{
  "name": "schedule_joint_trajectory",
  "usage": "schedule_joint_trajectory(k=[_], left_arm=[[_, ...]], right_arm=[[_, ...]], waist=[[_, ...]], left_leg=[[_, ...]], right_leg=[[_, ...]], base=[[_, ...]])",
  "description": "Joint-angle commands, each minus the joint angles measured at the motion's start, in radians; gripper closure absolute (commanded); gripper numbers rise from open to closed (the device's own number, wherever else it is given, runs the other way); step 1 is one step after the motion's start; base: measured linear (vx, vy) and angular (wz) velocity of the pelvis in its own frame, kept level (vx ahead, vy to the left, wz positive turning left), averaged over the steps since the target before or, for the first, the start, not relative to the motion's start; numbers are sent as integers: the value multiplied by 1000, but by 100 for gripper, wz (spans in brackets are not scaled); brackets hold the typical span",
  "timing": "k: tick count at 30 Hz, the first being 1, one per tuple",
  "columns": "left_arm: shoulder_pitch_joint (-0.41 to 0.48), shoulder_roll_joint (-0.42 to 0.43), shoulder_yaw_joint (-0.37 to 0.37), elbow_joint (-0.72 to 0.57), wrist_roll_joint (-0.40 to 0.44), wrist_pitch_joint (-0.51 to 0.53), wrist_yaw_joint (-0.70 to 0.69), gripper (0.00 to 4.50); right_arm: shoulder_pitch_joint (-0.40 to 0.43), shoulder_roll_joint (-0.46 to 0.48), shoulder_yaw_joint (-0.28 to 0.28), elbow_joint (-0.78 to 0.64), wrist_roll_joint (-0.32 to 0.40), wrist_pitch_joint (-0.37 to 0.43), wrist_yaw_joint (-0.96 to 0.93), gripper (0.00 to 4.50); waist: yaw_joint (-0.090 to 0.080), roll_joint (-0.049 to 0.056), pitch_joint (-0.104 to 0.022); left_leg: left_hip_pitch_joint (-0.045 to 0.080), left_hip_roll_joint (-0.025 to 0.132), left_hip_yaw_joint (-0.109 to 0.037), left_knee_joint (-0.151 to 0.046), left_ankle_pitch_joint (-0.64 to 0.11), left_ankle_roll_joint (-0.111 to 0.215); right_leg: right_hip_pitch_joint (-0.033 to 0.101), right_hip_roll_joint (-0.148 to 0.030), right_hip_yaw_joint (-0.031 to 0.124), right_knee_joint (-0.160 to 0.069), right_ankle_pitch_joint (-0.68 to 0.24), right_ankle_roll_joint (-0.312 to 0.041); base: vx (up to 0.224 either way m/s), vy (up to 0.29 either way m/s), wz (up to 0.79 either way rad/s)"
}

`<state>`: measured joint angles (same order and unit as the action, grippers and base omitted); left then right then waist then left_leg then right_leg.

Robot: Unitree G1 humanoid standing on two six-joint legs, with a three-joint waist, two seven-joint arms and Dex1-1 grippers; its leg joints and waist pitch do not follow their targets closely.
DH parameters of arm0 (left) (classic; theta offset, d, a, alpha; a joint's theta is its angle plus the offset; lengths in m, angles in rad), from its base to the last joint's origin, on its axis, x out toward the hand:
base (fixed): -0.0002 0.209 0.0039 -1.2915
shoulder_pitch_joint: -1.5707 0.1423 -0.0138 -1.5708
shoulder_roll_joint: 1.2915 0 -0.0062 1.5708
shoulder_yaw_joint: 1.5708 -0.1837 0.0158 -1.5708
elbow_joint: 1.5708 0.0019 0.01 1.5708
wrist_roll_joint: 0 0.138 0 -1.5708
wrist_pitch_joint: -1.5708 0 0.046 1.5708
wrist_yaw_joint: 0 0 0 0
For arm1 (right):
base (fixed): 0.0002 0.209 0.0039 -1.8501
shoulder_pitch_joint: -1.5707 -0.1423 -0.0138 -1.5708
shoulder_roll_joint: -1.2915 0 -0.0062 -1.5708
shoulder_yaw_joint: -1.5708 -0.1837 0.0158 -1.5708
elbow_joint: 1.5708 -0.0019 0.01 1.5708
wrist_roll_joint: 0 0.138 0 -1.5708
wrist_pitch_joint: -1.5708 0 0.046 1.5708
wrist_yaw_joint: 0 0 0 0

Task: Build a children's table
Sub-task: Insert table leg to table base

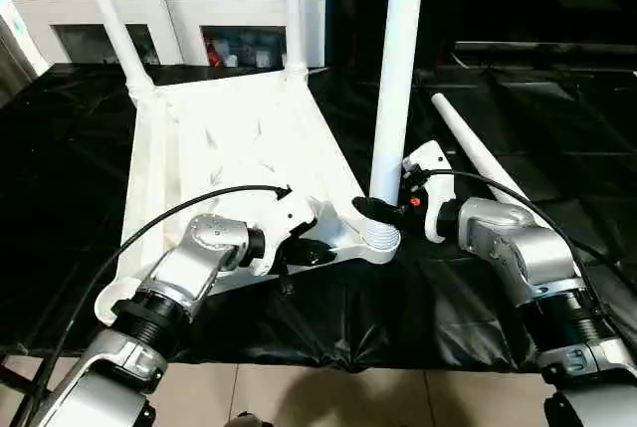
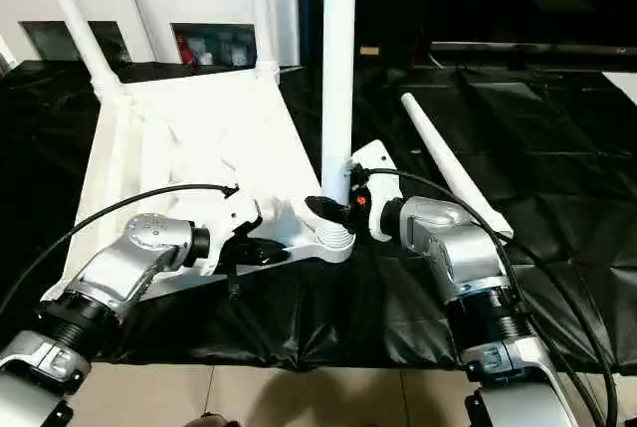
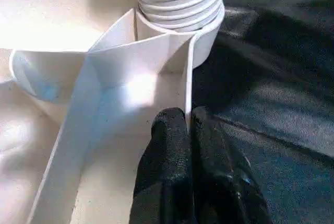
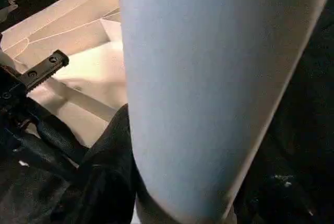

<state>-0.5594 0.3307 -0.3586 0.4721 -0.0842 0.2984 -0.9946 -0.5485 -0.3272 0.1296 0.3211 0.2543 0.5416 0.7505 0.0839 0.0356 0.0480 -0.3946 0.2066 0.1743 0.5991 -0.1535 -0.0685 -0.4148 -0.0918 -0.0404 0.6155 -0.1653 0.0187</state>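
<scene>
Your right end effector [image 1: 386, 206] grips the upright leg [image 1: 398, 79] just above the near corner socket [image 1: 381, 240], its axis vertical, while your left end effector [image 3: 185, 130] pinches the tabletop [image 1: 239, 148] rim beside it.

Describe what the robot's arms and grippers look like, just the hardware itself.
Both forearms are silver metal with ribbed black collars near the picture's bottom edge. The left gripper and right gripper each have a white housing and two black fingers. A thin black cable loops along each arm, and the right gripper's housing shows a small orange-red mark.
</scene>
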Motion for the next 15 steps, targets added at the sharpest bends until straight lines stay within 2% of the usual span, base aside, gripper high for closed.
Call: schedule_joint_trajectory(k=[1,3,5,6,9,10,15], left_arm=[[-19,-15,32,-31,-13,43,34,450],[-22,-21,35,-41,-13,58,43,450],[-29,-35,39,-48,-13,79,63,450],[-29,-35,39,-48,-13,79,63,450],[-35,-47,44,-53,-17,78,67,450],[-38,-51,46,-49,-16,74,73,450],[-47,-54,51,-36,-1,61,88,450]], right_arm=[[11,-11,11,29,-24,4,2,259],[11,-12,4,32,-23,-12,4,259],[10,-4,-14,47,-20,-61,-2,259],[10,-4,-14,47,-20,-61,-2,259],[9,8,-35,64,-13,-106,-8,259],[9,13,-43,73,-9,-119,-12,259],[23,37,-87,145,6,-204,-21,259]], waist=[[2,-13,-66],[3,-14,-67],[3,-16,-68],[4,-5,-68],[2,-12,-70],[2,-7,-70],[0,-8,-70]], left_leg=[[25,7,0,-77,-330,-30],[24,7,0,-77,-323,-28],[20,6,1,-75,-307,-23],[21,6,-1,-76,-308,-24],[18,4,1,-74,-295,-16],[18,4,1,-74,-294,-15],[20,5,1,-74,-307,-11]], right_leg=[[38,-34,21,-85,-363,-164],[40,-34,21,-84,-355,-167],[42,-35,21,-83,-338,-170],[41,-36,21,-82,-334,-172],[44,-32,20,-82,-302,-181],[45,-33,20,-81,-298,-182],[43,-32,18,-83,-295,-191]], base=[[0,0,0],[0,0,0],[0,0,0],[0,0,0],[0,0,0],[0,0,0],[0,0,0]])
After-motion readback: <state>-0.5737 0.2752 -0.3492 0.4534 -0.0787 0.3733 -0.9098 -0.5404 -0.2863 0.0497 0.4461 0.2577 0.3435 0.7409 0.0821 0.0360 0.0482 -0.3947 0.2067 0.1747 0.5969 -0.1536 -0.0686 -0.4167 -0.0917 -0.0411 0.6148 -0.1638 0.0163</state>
